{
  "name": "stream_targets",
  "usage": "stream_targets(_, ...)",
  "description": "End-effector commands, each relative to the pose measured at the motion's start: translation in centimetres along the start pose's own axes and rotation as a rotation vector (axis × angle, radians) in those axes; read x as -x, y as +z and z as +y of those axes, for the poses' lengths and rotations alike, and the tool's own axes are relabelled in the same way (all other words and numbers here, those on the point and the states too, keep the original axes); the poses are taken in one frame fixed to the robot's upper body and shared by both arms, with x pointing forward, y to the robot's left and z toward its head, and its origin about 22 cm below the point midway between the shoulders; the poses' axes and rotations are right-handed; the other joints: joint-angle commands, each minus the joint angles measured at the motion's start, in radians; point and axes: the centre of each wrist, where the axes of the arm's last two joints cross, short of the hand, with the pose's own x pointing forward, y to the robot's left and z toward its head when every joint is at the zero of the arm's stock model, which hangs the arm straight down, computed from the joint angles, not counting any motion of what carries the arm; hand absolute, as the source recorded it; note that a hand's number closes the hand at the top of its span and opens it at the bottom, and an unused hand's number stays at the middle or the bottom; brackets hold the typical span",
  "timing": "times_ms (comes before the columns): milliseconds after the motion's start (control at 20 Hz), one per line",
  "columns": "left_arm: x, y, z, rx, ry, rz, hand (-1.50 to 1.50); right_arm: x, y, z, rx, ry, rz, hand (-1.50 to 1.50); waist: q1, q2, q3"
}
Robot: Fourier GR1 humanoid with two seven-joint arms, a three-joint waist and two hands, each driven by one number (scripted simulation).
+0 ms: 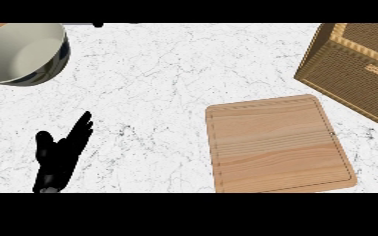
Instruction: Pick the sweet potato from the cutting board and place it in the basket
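Observation:
A wooden cutting board [277, 144] lies at the lower right of the marble counter, and its top is bare. No sweet potato shows anywhere in the head view. A woven brown basket [341, 65] stands at the upper right, cut off by the view's edge; I cannot see inside it. My left hand [60, 155] rests at the lower left with straight fingers pointing up, holding nothing. My right hand does not show.
A large bowl [29, 52] with a pale inside and a dark outer wall sits at the upper left corner. White marble counter [170, 80] stretches between the bowl, the board and the basket.

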Motion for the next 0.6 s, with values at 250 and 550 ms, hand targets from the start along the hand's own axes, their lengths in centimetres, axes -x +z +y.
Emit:
stream_targets(250,3.3,0.5,0.1,-0.008,-0.016,0.133,0.0,4.8,-5.2,0.4,0.012,-0.038,0.052,1.5,0.015,0.017,-0.011)
stream_targets(550,2.3,0.6,-0.7,0.001,0.002,0.148,0.0,9.1,-6.6,1.2,-0.007,-0.207,0.129,1.5,0.004,0.012,-0.01)
